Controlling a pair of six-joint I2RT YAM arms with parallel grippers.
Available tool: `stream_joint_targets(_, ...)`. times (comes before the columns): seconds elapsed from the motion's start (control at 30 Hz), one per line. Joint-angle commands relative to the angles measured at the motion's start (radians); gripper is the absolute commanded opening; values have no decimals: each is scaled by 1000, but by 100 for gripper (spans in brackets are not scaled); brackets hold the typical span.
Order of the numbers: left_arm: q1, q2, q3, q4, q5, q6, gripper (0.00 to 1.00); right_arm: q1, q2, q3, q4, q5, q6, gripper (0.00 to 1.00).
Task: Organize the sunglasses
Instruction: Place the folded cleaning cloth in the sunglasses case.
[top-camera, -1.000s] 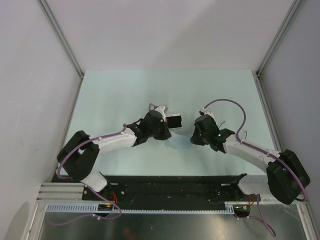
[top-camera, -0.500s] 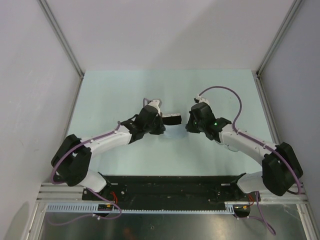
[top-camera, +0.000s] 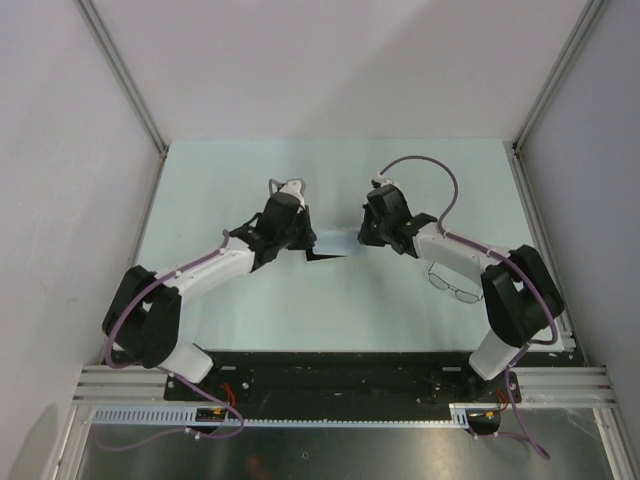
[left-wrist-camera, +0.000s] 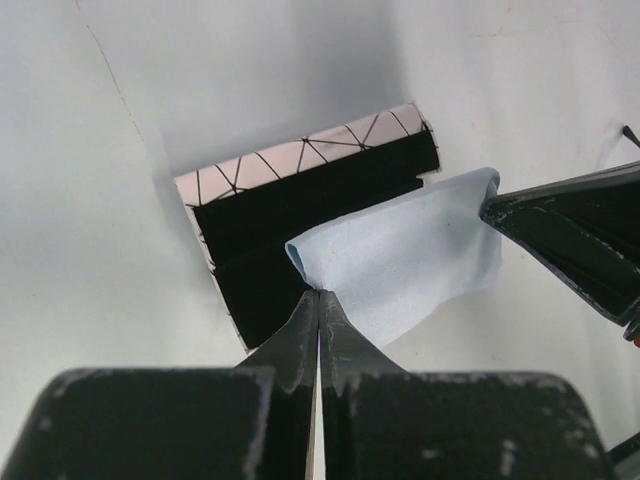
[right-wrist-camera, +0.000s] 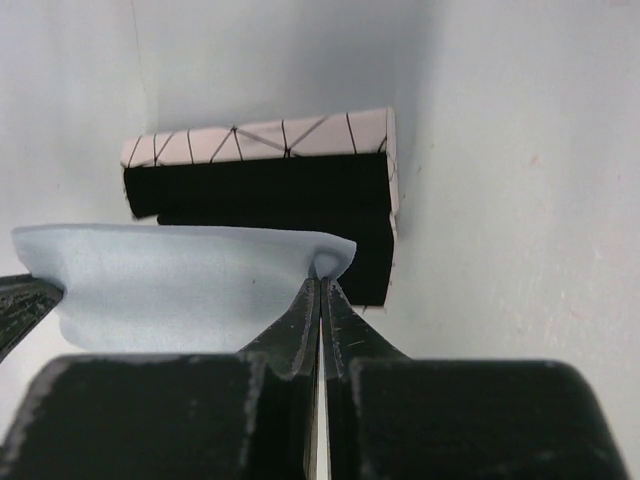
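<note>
At the bottom of the overhead view, a black mounting plate (top-camera: 340, 372) carries both arms. The left arm (top-camera: 205, 275) rises from the lower left and the right arm (top-camera: 505, 295) from the lower right.

A little further up, at the right of the pale green table (top-camera: 220, 190), thin-framed sunglasses (top-camera: 452, 284) lie on the surface. They are just beside the right forearm and well apart from both grippers.

Nearer the middle of the frame the two arms bend inward toward each other. The left gripper (left-wrist-camera: 318, 300) has its fingers pressed together on one corner of a light blue cloth (left-wrist-camera: 400, 260). The right gripper (right-wrist-camera: 320, 290) pinches the opposite corner in the same way, so the cloth is stretched nearly straight between the two tips.

Just behind and below the cloth, a folding case (right-wrist-camera: 260, 170) lies flat on the table. It is black on the near side, with a pink panel crossed by thin black lines along the far edge. In the left wrist view the cloth overlaps its lower right part. In the right wrist view the case spans the upper middle of the frame above the cloth. Whether the cloth touches the case cannot be told.

Beyond the case, the table runs up to the white walls (top-camera: 330, 70).
</note>
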Motion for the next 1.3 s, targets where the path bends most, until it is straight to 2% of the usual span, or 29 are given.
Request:
stream_joint_targets(0.0,26,41,62,1,-2,35,1,-28,67,75,50,-26,-38,0)
stream_joint_targets(0.37,35,169,100,1,-16,38,1,-51,160,127,74,-51,-92,0)
stream_joint_targets(1.27,43,299,155,4,-101,58,0,-51,283,185,97,-12,-109,0)
